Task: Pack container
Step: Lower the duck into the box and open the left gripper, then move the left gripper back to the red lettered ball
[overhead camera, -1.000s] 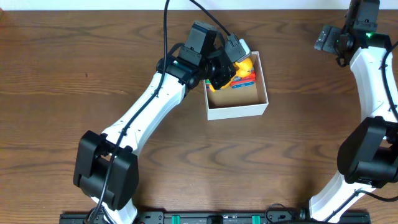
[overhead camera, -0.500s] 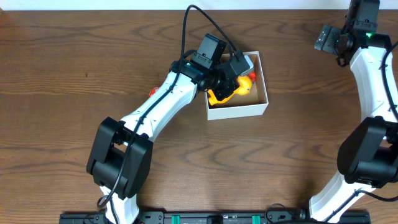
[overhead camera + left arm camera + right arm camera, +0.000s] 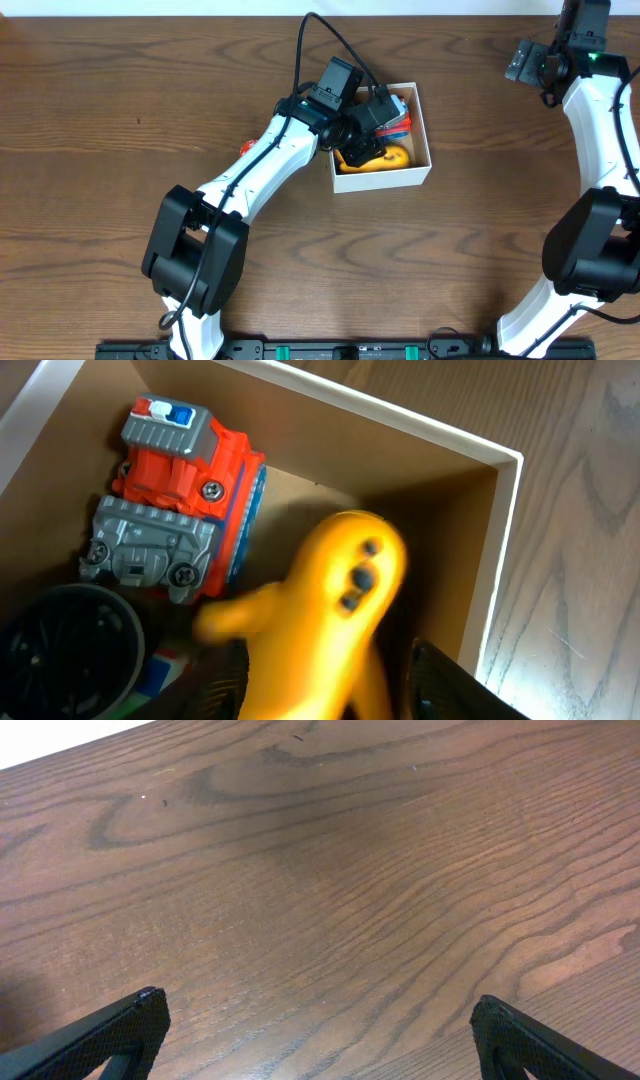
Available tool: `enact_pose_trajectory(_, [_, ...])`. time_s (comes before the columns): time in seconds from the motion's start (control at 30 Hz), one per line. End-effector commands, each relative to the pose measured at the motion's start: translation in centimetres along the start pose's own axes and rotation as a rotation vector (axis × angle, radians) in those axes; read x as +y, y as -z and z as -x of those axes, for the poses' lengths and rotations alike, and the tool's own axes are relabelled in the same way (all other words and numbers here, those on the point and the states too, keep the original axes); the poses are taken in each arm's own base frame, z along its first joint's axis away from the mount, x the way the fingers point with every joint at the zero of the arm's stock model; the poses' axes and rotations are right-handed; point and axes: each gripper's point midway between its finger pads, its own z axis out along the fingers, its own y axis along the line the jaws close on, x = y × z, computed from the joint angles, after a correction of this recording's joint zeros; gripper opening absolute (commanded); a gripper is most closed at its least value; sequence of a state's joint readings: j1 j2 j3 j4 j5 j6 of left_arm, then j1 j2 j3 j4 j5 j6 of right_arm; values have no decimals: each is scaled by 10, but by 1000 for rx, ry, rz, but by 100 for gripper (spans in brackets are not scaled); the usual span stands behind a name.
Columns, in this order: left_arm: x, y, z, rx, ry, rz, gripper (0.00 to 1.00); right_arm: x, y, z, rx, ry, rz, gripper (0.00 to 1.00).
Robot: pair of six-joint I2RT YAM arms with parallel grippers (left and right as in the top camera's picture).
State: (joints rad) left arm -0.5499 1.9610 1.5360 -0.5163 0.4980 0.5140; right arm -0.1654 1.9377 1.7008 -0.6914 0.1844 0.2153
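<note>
We count one container (image 3: 382, 181) near the table's (image 3: 100, 150) far edge, holding one yellow toy (image 3: 335, 595) and one red truck (image 3: 180, 480); left gripper (image 3: 330, 685) and right gripper (image 3: 320, 1030) both stand apart.

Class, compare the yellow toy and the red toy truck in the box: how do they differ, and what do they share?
The yellow toy has dark spots; the red toy truck has grey parts and a blue-and-white light. The yellow toy is smooth and rounded; the truck is blocky, with screws showing. The yellow toy looks blurred, the truck sharp. Both are inside the box.
</note>
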Motion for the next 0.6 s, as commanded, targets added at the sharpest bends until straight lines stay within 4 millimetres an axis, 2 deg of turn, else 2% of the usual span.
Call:
enact_pose_trajectory(0.0, [7,0,2,1,-2,16,53,-4,8,8,-24,4,-12,99])
enact_pose_trajectory(0.1, [24,6,0,13,21,106,53,-4,8,8,-24,4,-12,99])
enact_pose_trajectory(0.2, [42,24,23,-84,61,174,53,-4,8,8,-24,4,-12,99])
enact_pose_trajectory(0.27, [56,44,44,-183,117,220,53,-4,8,8,-24,4,-12,99])
enact_pose_trajectory(0.3, [64,61,57,-250,158,248,54,-4,8,8,-24,4,-12,98])
enact_pose_trajectory(0.4, [77,94,67,-324,243,299,53,-4,8,8,-24,4,-12,99])
enact_pose_trajectory(0.5, [97,125,43,-288,420,415,53,-4,8,8,-24,4,-12,99])
enact_pose_trajectory(0.57, [106,137,11,-199,534,499,54,-4,8,8,-24,4,-12,99])
